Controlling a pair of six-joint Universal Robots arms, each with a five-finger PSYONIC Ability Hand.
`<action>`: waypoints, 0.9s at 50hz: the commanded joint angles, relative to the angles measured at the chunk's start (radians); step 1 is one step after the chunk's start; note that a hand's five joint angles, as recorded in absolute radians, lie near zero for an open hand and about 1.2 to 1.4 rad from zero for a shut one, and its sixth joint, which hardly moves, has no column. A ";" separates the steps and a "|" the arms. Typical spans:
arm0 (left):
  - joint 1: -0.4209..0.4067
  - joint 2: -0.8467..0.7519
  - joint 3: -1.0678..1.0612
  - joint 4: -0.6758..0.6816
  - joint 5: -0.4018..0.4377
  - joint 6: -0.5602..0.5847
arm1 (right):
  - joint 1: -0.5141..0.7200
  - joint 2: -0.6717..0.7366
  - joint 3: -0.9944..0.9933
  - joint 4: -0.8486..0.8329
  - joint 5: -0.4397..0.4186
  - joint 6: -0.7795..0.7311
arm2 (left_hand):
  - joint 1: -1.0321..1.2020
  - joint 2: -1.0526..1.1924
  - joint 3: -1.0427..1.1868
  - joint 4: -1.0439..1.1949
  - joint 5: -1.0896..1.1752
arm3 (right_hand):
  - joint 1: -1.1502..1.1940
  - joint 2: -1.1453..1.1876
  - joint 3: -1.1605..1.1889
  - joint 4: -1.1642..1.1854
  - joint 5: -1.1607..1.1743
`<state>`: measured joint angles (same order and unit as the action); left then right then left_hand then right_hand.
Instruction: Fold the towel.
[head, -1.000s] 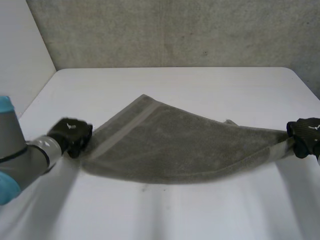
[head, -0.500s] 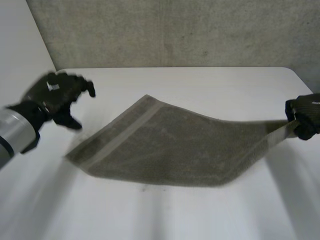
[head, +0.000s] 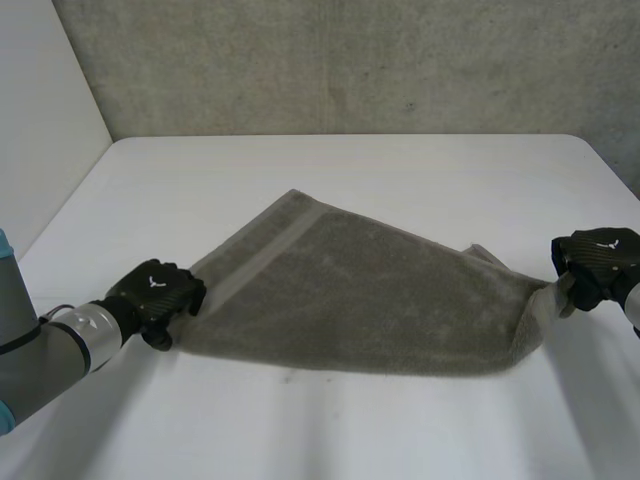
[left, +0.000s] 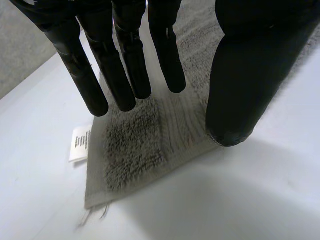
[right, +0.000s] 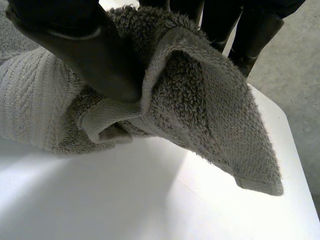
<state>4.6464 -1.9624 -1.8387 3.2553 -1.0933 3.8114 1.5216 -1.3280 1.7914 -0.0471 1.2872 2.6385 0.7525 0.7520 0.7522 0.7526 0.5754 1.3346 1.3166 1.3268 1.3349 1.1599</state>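
No fold made yet (my guess): the towel (head: 360, 300) lies mostly flat, the right hand (head: 595, 262) pinching one bunched corner, the left hand (head: 158, 298) straight-fingered over the opposite corner.

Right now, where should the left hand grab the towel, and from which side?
Probably the towel's corner under the left hand, next to the white label. That corner lies flat on the table, so come down from above and pinch it between the fingers and thumb, which stand open over it. The right hand grips the other end, bunched.
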 joint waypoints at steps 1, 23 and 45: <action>0.002 0.000 -0.007 0.026 0.050 -0.007 | 0.000 0.016 0.006 -0.014 0.000 0.000 | 0.125 0.125 0.125 0.124 0.127 | 0.062 0.080 0.069 0.061 0.062; 0.002 -0.044 0.003 0.027 0.052 0.004 | 0.000 0.038 0.014 -0.028 0.000 -0.002 | 0.245 0.245 0.245 0.245 0.247 | 0.062 0.080 0.069 0.061 0.062; 0.028 0.101 0.032 -0.029 0.136 -0.061 | 0.005 0.021 -0.009 -0.010 0.009 0.002 | 0.644 0.644 0.644 0.644 0.646 | 0.062 0.080 0.069 0.061 0.062</action>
<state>4.6600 -1.9952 -1.8072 3.2669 -1.0123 3.7990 1.5234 -1.2943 1.7995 -0.0710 1.2914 2.6379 1.1810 1.2140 1.2131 1.2136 1.0229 1.3347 1.3166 1.3268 1.3349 1.1599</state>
